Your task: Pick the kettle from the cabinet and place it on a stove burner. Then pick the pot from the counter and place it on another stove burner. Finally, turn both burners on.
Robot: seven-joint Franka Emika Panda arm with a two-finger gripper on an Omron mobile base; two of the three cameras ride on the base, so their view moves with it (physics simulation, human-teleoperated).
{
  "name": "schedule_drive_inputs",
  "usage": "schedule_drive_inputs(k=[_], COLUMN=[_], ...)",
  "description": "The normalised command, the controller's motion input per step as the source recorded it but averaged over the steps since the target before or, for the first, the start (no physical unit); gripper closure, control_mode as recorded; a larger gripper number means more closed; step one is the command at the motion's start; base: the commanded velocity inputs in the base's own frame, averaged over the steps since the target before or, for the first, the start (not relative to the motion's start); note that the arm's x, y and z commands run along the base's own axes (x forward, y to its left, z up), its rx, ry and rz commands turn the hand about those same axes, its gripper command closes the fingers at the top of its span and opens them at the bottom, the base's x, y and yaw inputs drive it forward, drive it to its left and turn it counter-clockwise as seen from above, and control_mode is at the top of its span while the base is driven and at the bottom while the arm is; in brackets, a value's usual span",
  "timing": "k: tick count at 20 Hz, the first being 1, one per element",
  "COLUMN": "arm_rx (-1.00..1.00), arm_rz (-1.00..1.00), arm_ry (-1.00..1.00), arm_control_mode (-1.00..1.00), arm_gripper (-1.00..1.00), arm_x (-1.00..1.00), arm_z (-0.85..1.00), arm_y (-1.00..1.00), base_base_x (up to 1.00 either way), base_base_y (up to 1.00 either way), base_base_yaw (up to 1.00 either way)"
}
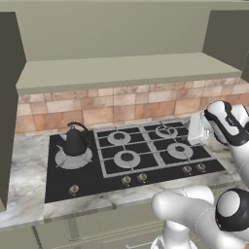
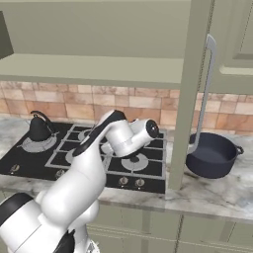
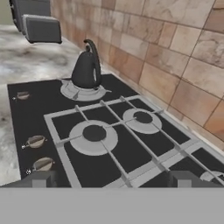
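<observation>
The small dark kettle [image 1: 75,141] [image 2: 38,128] [image 3: 86,68] stands upright on the wide silvery burner [image 1: 73,158] [image 3: 82,92] at the stove's left end. The navy pot [image 2: 212,155] rests on the marbled counter [image 2: 217,193] right of the stove, partly behind the open cabinet door [image 2: 190,74] and its long bar handle [image 2: 210,84]. My gripper [image 1: 193,130] [image 3: 111,179] hovers low over the stove's right side, pointing left towards the kettle. It is open, with nothing between its fingertips [image 3: 41,178].
Smaller burners with square grey grates [image 1: 127,158] [image 3: 94,133] lie between my hand and the kettle. Several knobs [image 1: 126,180] [image 3: 36,141] line the stove's front edge. The open cabinet shelf [image 1: 121,68] runs above a tiled backsplash [image 1: 112,107].
</observation>
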Motion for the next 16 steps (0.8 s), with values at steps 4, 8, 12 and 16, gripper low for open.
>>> schedule_drive_inputs(k=[4,8,12,16], arm_rx=[-0.10,-0.15,-0.15,-0.13], arm_rz=[-0.11,-0.15,-0.14,-0.12], arm_ry=[0.00,0.00,0.01,0.03], arm_control_mode=[-1.00,-1.00,-1.00,-1.00], arm_gripper=[-1.00,-1.00,-1.00,-1.00], arm_x=[0.00,0.02,0.04,0.06], arm_z=[-0.02,-0.06,-0.03,0.00], arm_y=[-0.02,-0.11,-0.12,-0.15], base_base_x=[0.00,0.00,0.00,0.00], base_base_y=[0.00,0.00,0.00,0.00], base_base_yaw=[0.00,0.00,0.00,0.00])
